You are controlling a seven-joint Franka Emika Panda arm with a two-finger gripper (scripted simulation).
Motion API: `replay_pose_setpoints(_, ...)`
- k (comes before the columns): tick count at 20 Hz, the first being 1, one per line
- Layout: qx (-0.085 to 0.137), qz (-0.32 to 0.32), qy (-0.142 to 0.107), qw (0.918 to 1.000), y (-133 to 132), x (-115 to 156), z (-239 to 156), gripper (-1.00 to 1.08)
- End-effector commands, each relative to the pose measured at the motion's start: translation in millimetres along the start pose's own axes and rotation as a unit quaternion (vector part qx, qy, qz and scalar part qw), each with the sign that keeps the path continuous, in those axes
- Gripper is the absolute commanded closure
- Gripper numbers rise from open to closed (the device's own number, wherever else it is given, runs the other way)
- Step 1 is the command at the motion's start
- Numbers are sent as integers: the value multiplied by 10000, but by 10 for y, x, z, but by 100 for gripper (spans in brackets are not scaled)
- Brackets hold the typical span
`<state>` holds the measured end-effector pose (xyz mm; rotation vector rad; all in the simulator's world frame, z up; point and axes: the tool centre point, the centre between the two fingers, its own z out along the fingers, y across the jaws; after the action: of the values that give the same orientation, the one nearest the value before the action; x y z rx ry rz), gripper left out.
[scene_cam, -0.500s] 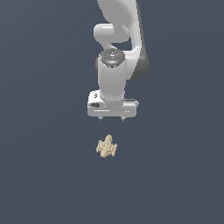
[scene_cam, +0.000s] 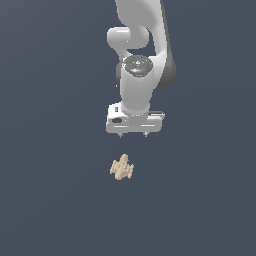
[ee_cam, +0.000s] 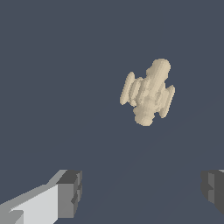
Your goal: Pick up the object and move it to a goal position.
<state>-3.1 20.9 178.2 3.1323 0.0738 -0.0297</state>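
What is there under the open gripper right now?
Below the gripper only the bare dark floor shows; the beige object lies apart from it, untouched. The object's underside is hidden.

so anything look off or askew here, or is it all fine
Nothing stands out. The beige object lies whole on the plain dark surface, slightly tilted, apart from the gripper, whose fingers are spread wide and hold nothing.
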Motion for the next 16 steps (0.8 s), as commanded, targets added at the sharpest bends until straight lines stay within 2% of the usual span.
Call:
replay_pose_setpoints(1,-4,-73,-15,10000,-40,-10,-1,-92)
replay_pose_setpoints(8,6,44,-6,10000,0,49,47,-92)
replay_pose_setpoints(16,37,489,20,9988,138,294,283,-92)
